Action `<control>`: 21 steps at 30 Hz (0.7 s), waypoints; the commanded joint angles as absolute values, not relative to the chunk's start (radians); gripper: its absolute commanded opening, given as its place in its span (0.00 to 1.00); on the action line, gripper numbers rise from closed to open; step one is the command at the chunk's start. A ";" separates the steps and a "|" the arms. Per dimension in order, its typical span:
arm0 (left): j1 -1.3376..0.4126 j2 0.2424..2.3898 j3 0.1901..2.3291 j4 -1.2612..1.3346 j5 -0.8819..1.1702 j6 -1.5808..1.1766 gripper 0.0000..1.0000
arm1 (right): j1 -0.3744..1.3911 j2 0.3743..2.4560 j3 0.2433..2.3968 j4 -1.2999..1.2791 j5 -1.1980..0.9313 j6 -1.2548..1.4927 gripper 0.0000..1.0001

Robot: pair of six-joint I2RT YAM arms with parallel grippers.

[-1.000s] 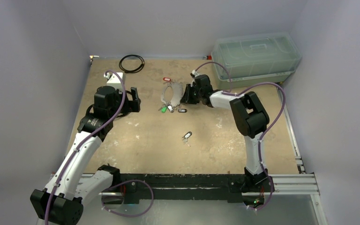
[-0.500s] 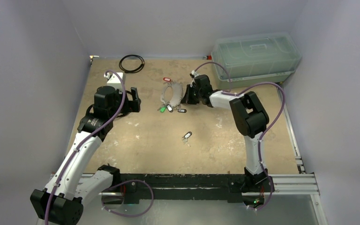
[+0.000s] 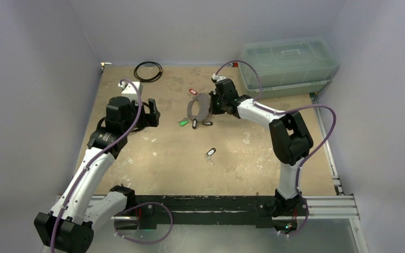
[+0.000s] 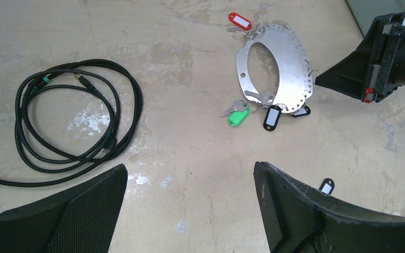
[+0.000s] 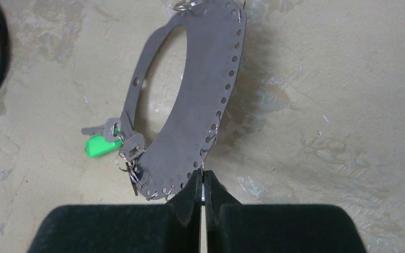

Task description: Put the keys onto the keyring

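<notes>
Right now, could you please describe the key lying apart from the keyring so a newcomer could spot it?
Start at the clear lidded box in the table's far right corner; left of it the right gripper holds the keyring. Towards the near edge from the ring, the loose key lies alone, while the other keys cluster at the ring's edge.

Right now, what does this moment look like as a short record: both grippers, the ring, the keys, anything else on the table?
left gripper: open, holding nothing, apart from the ring
right gripper: shut on the keyring's edge
keyring: held by one edge, appears tilted up off the table
keys on it: red-tagged key, green-tagged key, two black-tagged keys
loose key: alone on the table, nearer the arm bases
cable: black coil, far left
box: clear, lidded, far right corner
</notes>
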State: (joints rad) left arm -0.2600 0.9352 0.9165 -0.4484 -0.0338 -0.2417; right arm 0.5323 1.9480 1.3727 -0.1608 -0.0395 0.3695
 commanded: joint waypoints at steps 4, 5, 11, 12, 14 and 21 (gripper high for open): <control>-0.255 0.934 0.923 -0.396 -0.005 -0.221 0.88 | 0.586 1.846 1.453 -0.248 0.107 0.249 0.00; -0.255 0.936 0.922 -0.393 -0.005 -0.221 0.88 | 0.592 1.838 1.464 -0.257 0.118 0.232 0.00; -0.255 0.943 0.920 -0.387 0.025 -0.221 0.88 | 0.616 1.764 1.475 -0.242 0.106 0.133 0.00; -0.255 0.943 0.919 -0.384 0.027 -0.221 0.87 | 0.622 1.756 1.480 -0.246 0.100 0.110 0.00; -0.255 0.943 0.918 -0.381 0.034 -0.222 0.87 | 0.638 1.740 1.492 -0.260 0.104 0.077 0.00; -0.255 0.942 0.914 -0.367 0.062 -0.221 0.86 | 0.669 1.669 1.522 -0.281 0.081 0.008 0.00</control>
